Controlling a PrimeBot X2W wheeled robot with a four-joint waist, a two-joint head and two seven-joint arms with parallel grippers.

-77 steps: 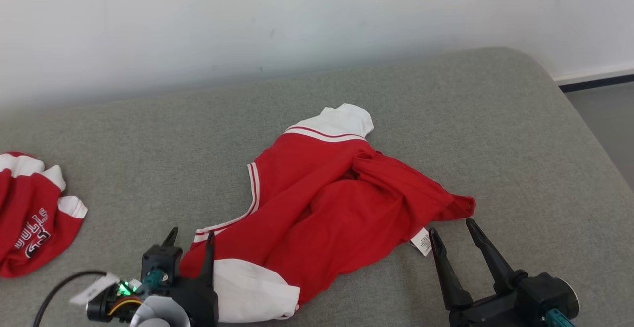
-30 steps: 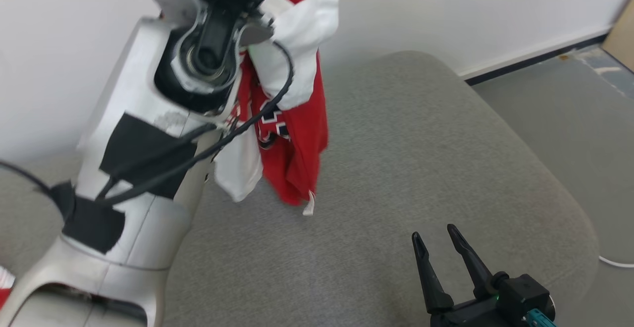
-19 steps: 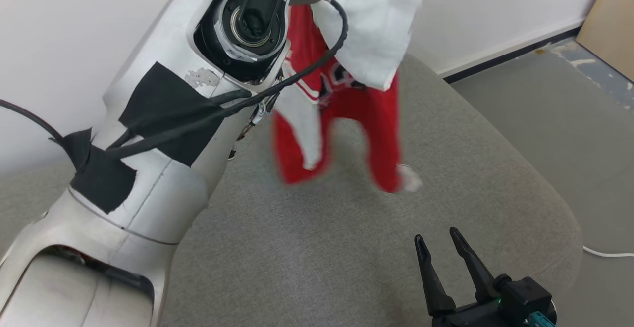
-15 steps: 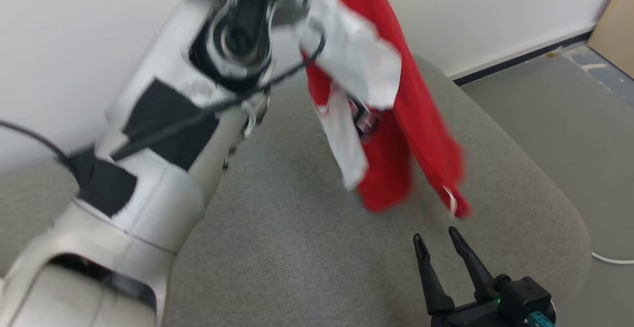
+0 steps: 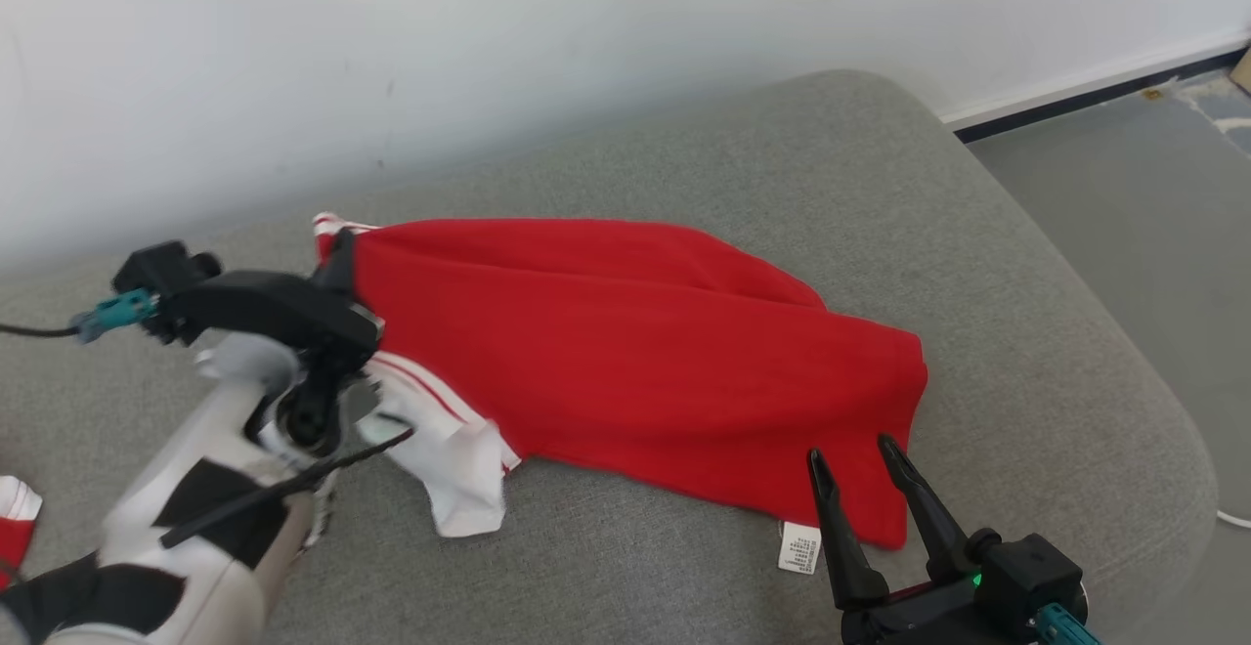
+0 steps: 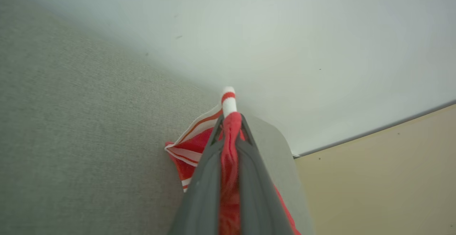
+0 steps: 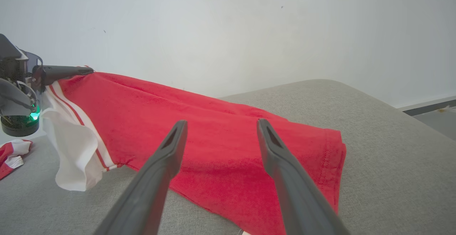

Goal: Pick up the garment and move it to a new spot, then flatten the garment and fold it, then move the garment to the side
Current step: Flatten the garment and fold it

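The garment [image 5: 625,352] is a red shirt with white sleeves and striped trim, and it lies spread across the grey cushion [image 5: 880,186]. My left gripper [image 5: 342,252] is shut on its upper left edge, lifting that corner slightly. In the left wrist view the left gripper [image 6: 231,118] pinches red cloth [image 6: 228,163], and a white-and-red trim end pokes past the tips. My right gripper [image 5: 848,450] stands open at the garment's lower right hem, just above the cloth. In the right wrist view the right gripper [image 7: 221,123] frames the garment [image 7: 199,121], with nothing between the fingers. A white label [image 5: 799,547] sticks out beside it.
Another red and white garment [image 5: 15,518] lies at the far left edge. A white wall [image 5: 586,39] backs the cushion. The cushion's rounded right edge drops to grey floor [image 5: 1153,195], where a white cable [image 5: 1233,520] lies.
The left arm held the garment high and swinging; it has now come down and the garment lies spread on the cushion. The head camera also shifted. The right gripper stays open.
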